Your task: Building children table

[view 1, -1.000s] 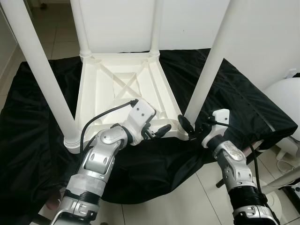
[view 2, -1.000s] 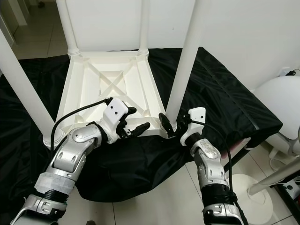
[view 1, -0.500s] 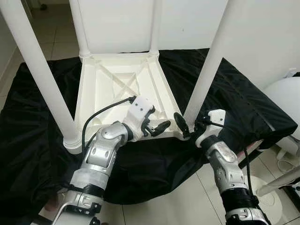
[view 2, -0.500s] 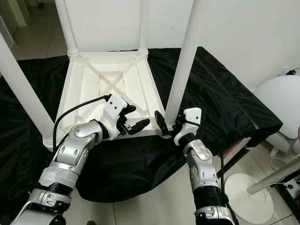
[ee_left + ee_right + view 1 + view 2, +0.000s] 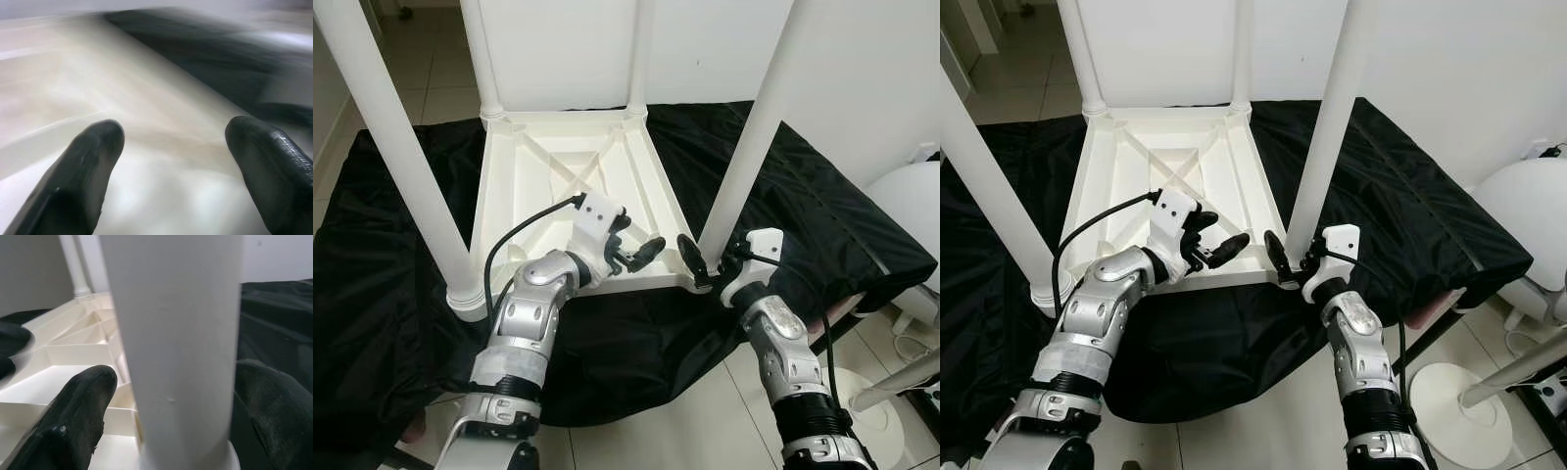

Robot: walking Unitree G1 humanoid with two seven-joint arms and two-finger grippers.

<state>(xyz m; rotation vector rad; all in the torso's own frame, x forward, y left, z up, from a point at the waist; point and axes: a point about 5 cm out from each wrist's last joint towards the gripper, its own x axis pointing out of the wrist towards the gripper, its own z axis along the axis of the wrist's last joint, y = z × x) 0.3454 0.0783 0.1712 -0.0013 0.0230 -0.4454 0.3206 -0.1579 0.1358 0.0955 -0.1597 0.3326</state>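
- a small white plastic children's table (image 5: pixel 570 201) lies upside down on a black glossy sheet (image 5: pixel 382 264) spread over a larger table on the pale tiled floor (image 5: pixel 705 411), its ribbed underside with crossed braces facing up.
- four round white legs stand up from its corners: the near right leg (image 5: pixel 751 147), the near left leg (image 5: pixel 401 157), and two far ones (image 5: pixel 481 59) by the white wall (image 5: pixel 862 69).
- the left gripper (image 5: pixel 641 253) sits over the near edge of the table's underside, between the two near legs, its two black fingers spread apart with nothing between them; in the left wrist view the fingertips (image 5: pixel 83 166) hover above blurred white plastic.
- the right gripper (image 5: pixel 1295 262) is at the base of the near right leg, where it meets the table corner; its fingers are parted with the leg between them.
- in the right wrist view the white leg (image 5: pixel 181 342) stands between the two black fingers (image 5: pixel 73 411), which lie close on either side; whether they press the leg i cannot tell.
- a rounded white object (image 5: pixel 911 211) stands at the right, beyond the sheet.
- a white round base with a slanting pole (image 5: pixel 1454 392) rests on the tiles near the right arm.
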